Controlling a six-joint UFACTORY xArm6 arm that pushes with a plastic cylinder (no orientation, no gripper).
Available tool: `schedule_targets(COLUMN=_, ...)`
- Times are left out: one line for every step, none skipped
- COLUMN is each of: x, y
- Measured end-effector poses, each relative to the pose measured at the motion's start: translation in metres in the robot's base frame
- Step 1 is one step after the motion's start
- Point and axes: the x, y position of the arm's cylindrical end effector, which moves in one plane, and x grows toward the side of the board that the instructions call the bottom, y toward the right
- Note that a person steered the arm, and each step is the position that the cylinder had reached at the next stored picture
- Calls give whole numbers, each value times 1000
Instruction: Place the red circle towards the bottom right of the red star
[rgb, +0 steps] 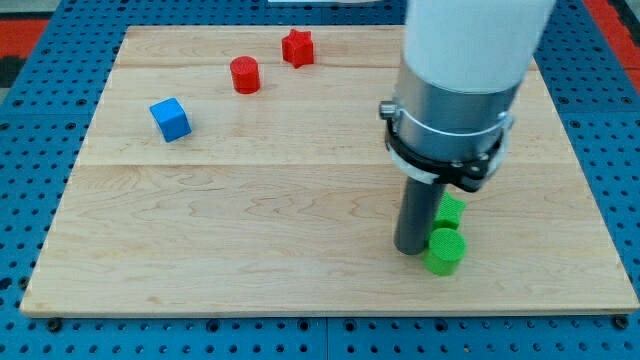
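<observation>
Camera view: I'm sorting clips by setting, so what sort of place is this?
Probably a robotics lab bench: a wooden board on a blue perforated base, small blocks like the blue cube, and my tip beside a green cylinder.

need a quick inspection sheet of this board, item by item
surface: wooden board lying on a blue pegboard.
job's things: red circle sits to the lower left of the red star, close but apart.
clutter: blue cube at the view's left; green cylinder at lower right, with a second green block partly hidden behind the rod.
grippers: no jaws; my tip rests just left of the green cylinder, far from both red blocks.
cables: nothing seen.
surroundings: red edge at the top right corner.
</observation>
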Motion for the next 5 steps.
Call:
schedule_targets(x=10, y=10)
schedule_targets(x=4, y=-60)
schedule_targets(x=-40, y=-142)
schedule_targets(x=-100, y=-179)
schedule_targets(x=-155, y=-208)
